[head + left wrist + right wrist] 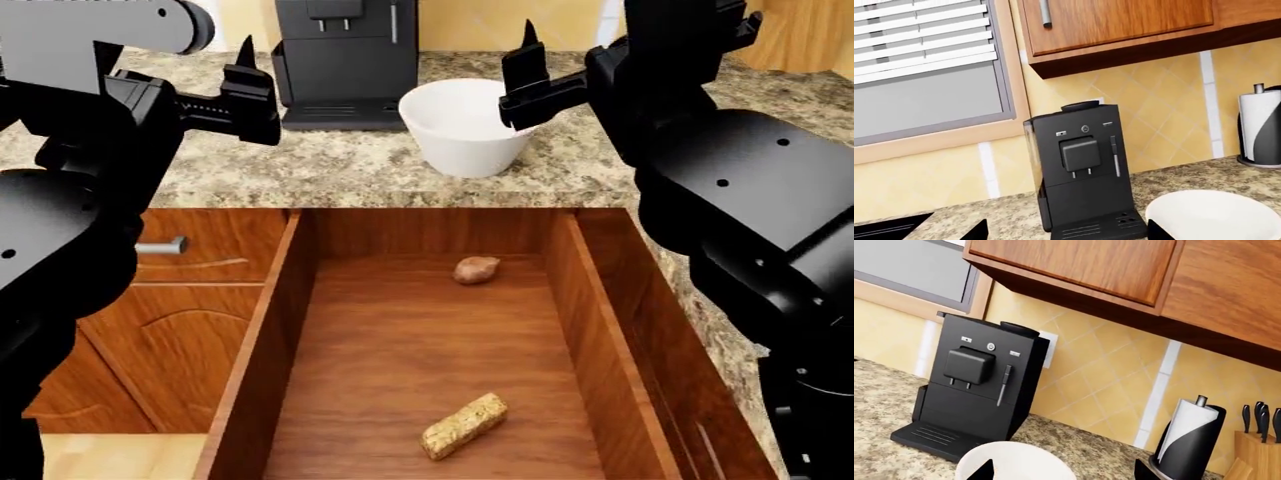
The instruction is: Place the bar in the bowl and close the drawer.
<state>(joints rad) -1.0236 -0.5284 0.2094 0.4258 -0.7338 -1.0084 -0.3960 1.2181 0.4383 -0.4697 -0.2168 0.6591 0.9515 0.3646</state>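
Both hands, left hand and right hand, sit released over the desk near the bowl; I've grabbed nothing, bar lies in the open drawer below the bowl.

A white bowl sits on a speckled tan, grey and black granite table. The drawer is reddish-brown wood, holding a tan, oat-flecked bar and a reddish-brown lump. The coffee machine is black; wall tiles are yellow.
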